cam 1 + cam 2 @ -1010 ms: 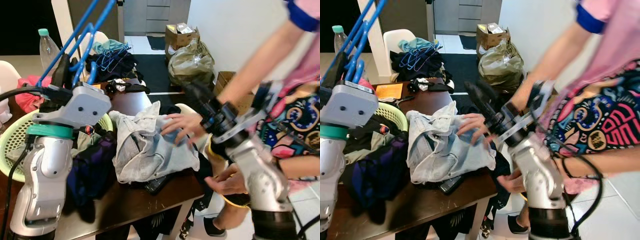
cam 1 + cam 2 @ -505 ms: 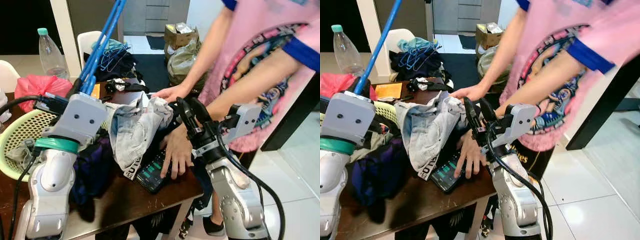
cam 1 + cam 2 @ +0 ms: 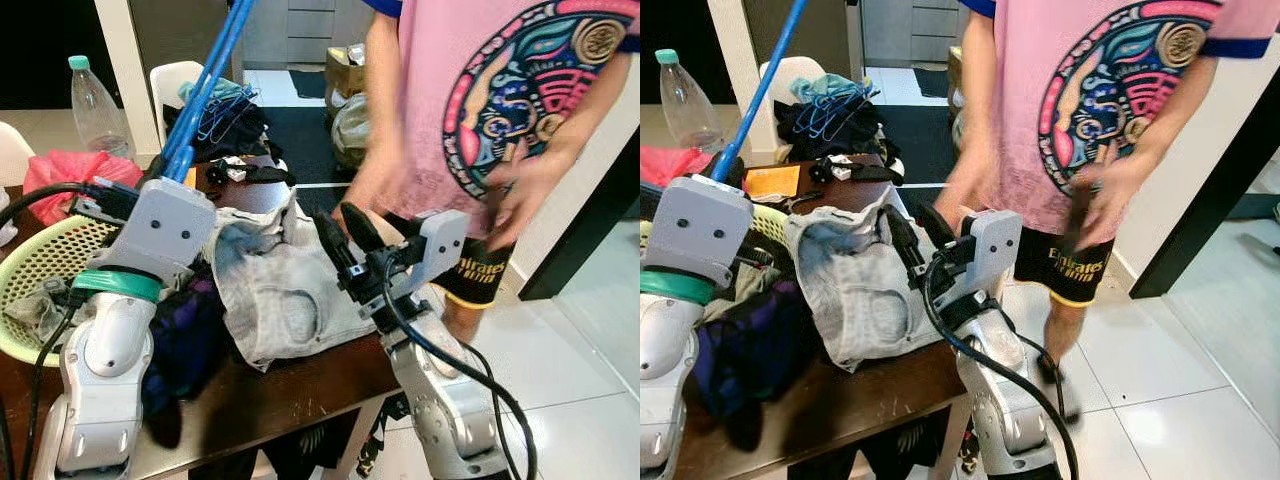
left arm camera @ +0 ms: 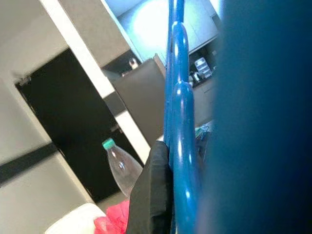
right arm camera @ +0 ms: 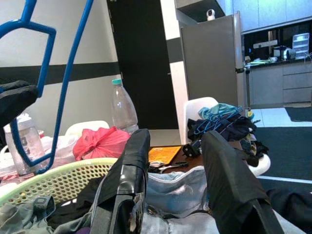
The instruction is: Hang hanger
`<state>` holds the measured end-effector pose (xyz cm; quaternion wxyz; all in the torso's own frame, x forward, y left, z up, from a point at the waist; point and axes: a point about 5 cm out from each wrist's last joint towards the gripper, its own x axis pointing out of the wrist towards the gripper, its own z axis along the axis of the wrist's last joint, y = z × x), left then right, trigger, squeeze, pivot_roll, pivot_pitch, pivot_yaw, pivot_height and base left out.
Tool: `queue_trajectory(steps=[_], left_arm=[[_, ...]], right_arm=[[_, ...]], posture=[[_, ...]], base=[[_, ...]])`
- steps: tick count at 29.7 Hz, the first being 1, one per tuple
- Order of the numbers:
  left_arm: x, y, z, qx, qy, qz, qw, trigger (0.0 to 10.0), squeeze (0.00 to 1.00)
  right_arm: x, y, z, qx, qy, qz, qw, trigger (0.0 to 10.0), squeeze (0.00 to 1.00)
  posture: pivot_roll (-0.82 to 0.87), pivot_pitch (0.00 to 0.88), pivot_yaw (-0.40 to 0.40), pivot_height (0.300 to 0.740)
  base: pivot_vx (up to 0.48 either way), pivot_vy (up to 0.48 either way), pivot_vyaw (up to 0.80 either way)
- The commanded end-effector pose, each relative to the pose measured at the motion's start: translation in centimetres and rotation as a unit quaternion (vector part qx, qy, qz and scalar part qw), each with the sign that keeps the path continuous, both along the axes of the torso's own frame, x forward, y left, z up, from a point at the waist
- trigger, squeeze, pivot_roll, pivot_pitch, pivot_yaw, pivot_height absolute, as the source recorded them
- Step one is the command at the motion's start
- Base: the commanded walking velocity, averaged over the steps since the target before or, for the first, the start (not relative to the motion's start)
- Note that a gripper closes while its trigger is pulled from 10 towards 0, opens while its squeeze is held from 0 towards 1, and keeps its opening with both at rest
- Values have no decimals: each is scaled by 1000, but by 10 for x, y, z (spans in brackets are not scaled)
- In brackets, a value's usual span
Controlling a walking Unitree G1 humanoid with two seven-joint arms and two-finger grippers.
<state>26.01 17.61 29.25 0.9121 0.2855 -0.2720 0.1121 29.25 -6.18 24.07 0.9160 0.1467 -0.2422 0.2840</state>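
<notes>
A blue plastic hanger [image 3: 205,90] slants up from my left gripper [image 3: 160,175], which is raised over the table's left side and shut on the hanger's lower end. The left wrist view has one black finger [image 4: 151,195] pressed against the blue bars [image 4: 180,122]. My right gripper [image 3: 345,235] stands open, held just above a crumpled denim garment [image 3: 280,290] in the table's middle, and there is nothing between its fingers [image 5: 126,180]. The hanger [image 5: 63,73] also hangs in the right wrist view.
A person in a pink shirt [image 3: 500,90] stands close at the table's right edge, hands blurred. A green basket [image 3: 30,270] of clothes, a pink bag [image 3: 70,170] and a bottle [image 3: 90,95] sit on the left. A chair with clothes and hangers [image 3: 215,110] stands behind the wooden table [image 3: 300,385].
The person has pulled both hands off the table and straightened up; the phone that lay there is gone. The denim lies flatter. My right gripper has shifted left over it.
</notes>
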Motion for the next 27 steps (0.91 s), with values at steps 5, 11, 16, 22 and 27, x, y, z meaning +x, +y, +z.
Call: queue_trajectory(steps=[5,11,16,22,27], left_arm=[[0,-1,-6,-29,25,-8,999,10000,0],[2,0,-7,-27,31,-1,999,10000,0],[2,1,-8,-29,34,4,999,10000,0],[2,3,-8,-42,36,9,998,10000,0],[1,3,-8,-45,33,12,998,10000,0]], right_arm=[[2,0,-3,20,18,-4,1000,10000,0],[4,-1,-4,20,20,-7,1000,10000,0],[5,-1,-5,18,20,-7,1000,10000,0],[6,-1,-7,16,23,-4,1000,10000,0],[7,0,-7,16,24,-1,1000,10000,0]], posture=[[103,60,13,740],[100,58,11,740],[102,56,9,740],[107,53,3,740],[106,49,3,740]], base=[[0,0,0],[0,0,0],[0,0,0],[0,190,0],[0,480,0]])
